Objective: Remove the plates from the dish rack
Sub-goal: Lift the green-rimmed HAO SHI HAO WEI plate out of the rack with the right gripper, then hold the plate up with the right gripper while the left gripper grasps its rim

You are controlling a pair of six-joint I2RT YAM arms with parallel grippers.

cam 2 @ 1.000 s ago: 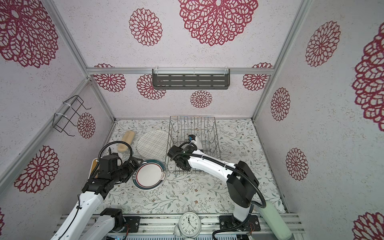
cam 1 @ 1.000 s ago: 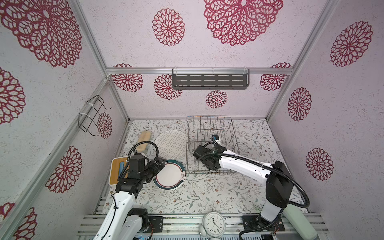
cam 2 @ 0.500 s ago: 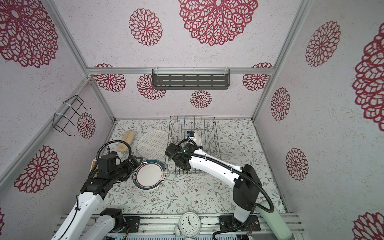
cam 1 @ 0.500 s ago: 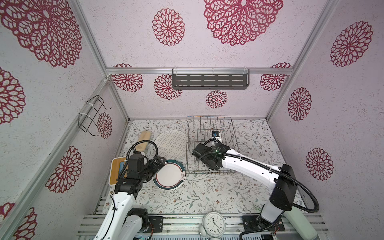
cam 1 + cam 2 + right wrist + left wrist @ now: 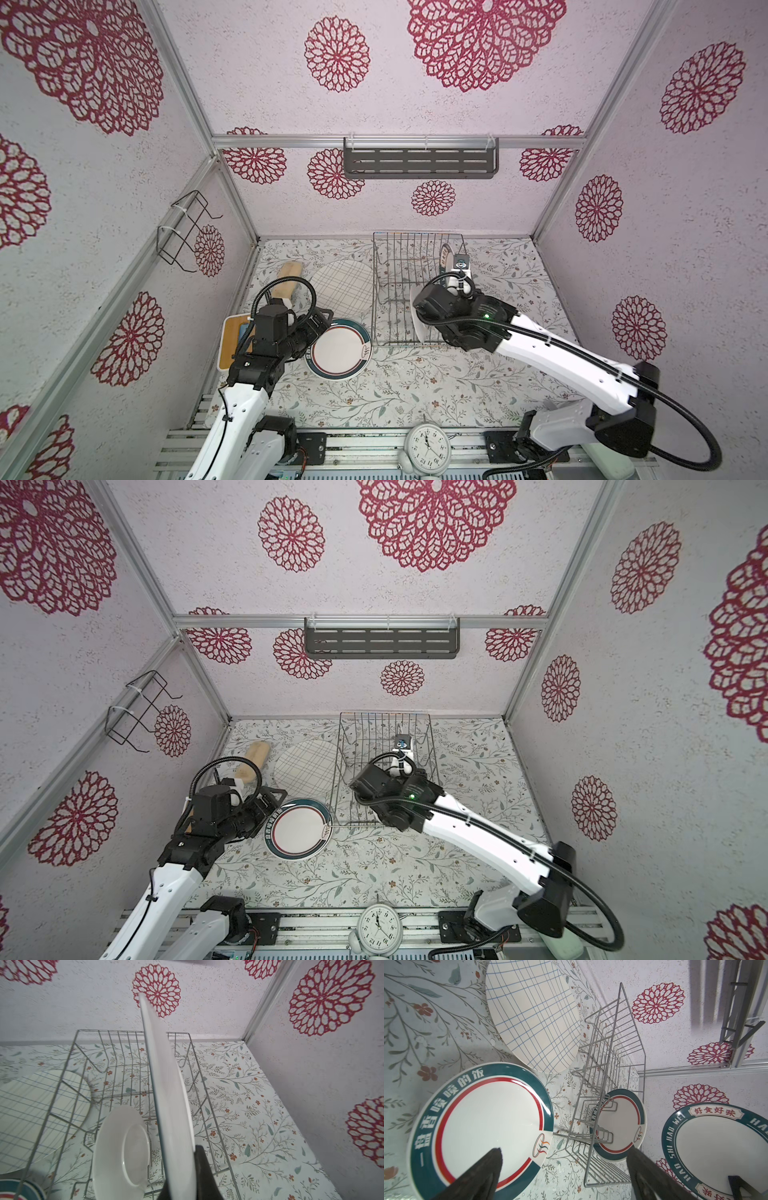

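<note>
Your right gripper is clamped on the rim of the large teal-rimmed plate. That plate stands on edge over the dish rack. Its white back faces the right wrist camera. Its lettered face is turned toward the left arm. You cannot tell from these views whether its edge is clear of the tines.

Your left gripper has its jaws spread wide and holds nothing. It hangs low over the flat teal-rimmed plate, at that plate's left side in both top views.

Findings on the remaining items:
- The flat teal-rimmed plate lies face up on the floral table, with its rim right at the rack's near left corner.
- The grid-lined plate lies face up on the table behind it, just beside the rack's left wall. Its rim meets or nearly meets the flat plate's rim, and contact cannot be confirmed.
- The small teal-rimmed plate stands upright between the tines inside the rack, with its white back toward the right gripper.
- The rack sits at mid-table against the back wall.
- A round white clock stands at the front rail, well apart from the plates.
</note>
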